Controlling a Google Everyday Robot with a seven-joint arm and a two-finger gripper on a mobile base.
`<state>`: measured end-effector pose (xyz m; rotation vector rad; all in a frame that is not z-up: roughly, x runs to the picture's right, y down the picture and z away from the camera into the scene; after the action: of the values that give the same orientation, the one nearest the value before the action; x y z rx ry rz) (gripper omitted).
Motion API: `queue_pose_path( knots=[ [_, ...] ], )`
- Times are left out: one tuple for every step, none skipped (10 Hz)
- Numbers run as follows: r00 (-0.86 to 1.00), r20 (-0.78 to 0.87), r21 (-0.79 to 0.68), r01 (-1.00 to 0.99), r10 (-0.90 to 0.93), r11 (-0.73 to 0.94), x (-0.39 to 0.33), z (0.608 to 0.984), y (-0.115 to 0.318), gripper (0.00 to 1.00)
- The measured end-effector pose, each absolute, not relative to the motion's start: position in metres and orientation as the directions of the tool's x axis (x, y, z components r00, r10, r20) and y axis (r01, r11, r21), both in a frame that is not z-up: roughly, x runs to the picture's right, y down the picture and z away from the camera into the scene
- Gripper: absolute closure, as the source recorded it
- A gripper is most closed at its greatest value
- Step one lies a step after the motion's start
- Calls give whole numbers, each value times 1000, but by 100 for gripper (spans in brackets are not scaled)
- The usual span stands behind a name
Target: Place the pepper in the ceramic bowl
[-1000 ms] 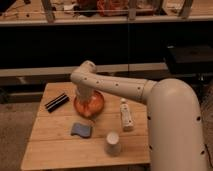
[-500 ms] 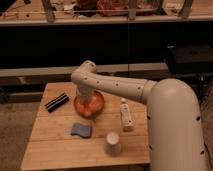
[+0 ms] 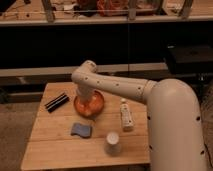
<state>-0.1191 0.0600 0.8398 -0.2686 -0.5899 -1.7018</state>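
step: paused at bowl (image 3: 90,104) on table (image 3: 55,145) | claw (image 3: 86,100) inside bowl, grip state cannot tell | next: release, lift clear

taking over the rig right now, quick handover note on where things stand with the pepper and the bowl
Gripper: down over the ceramic bowl, at its middle, arm reaching in from the right. The wrist hides it.
Pepper: not visible on its own; something orange sits in the bowl under the gripper, but I cannot tell whether that is the pepper.
Bowl: on the wooden table, left of the white bottle, behind the blue-grey sponge and the paper cup. A dark bar lies to its left.
Done: arm is at the bowl.
Left: confirm the pepper is released inside, then lift clear.
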Motion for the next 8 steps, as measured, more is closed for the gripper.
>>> queue_pose_path(
  knots=[
    [-219,485,234,965,-847,-115,-119,840,59,75],
    [-218,485,234,965,-847,-114,-119,840,59,75],
    [-215,484,232,966,-848,-113,-119,841,59,75],
    [-213,483,232,966,-849,-111,-119,842,58,75],
    [-211,482,231,967,-850,-109,-119,842,57,75],
    [-209,482,230,967,-851,-107,-118,842,57,75],
    [-208,481,229,968,-852,-106,-118,843,57,75],
    [-207,481,229,968,-852,-105,-118,843,56,75]
  ],
)
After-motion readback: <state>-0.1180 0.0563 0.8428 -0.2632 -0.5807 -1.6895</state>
